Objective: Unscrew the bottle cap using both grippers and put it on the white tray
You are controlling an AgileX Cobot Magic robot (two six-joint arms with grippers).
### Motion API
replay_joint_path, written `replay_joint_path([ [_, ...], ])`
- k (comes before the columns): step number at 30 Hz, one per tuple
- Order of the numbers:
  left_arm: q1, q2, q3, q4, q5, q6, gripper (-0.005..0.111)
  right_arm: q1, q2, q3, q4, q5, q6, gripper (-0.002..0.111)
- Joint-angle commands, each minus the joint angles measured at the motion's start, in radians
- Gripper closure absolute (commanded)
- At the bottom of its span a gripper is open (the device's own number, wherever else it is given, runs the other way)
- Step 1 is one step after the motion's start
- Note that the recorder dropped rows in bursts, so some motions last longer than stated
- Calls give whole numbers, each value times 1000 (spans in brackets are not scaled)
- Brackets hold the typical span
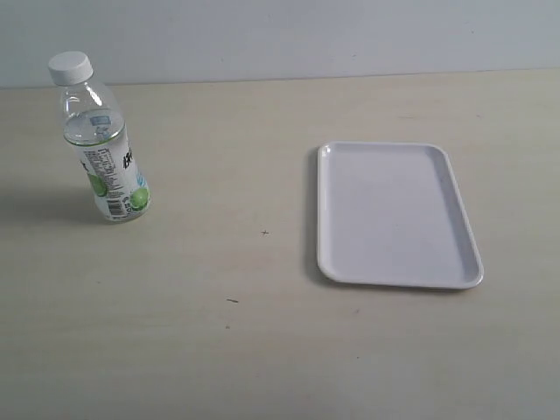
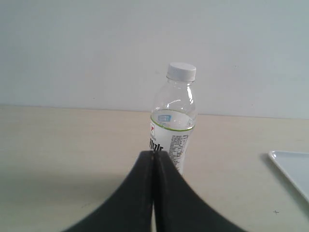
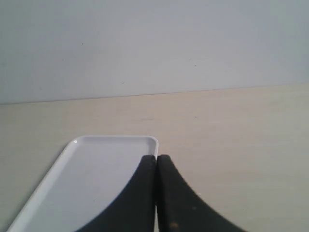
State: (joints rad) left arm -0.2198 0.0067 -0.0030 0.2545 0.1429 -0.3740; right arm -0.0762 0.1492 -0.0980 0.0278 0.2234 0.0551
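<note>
Left gripper pressed together, empty; points at upright bottle near desk's far-left corner. Right gripper likewise together, farther off, by tray.

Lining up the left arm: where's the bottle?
Exterior view: the bottle stands upright at the far left of the table, cap on, well apart from the tray on the right.
</note>
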Motion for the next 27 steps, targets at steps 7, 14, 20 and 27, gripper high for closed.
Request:
replay_joint_path([
  [7, 3, -7, 3, 0, -3, 0, 107, -5, 1, 1, -1, 0, 0, 108],
  [14, 3, -7, 3, 0, -3, 0, 107, -5, 1, 1, -1, 0, 0, 108],
  [20, 3, -7, 3, 106, -47, 42, 107, -5, 1, 1, -1, 0, 0, 108],
  [27, 1, -7, 3, 17, -280, -158, 107, -5, 1, 1, -2, 0, 0, 108],
])
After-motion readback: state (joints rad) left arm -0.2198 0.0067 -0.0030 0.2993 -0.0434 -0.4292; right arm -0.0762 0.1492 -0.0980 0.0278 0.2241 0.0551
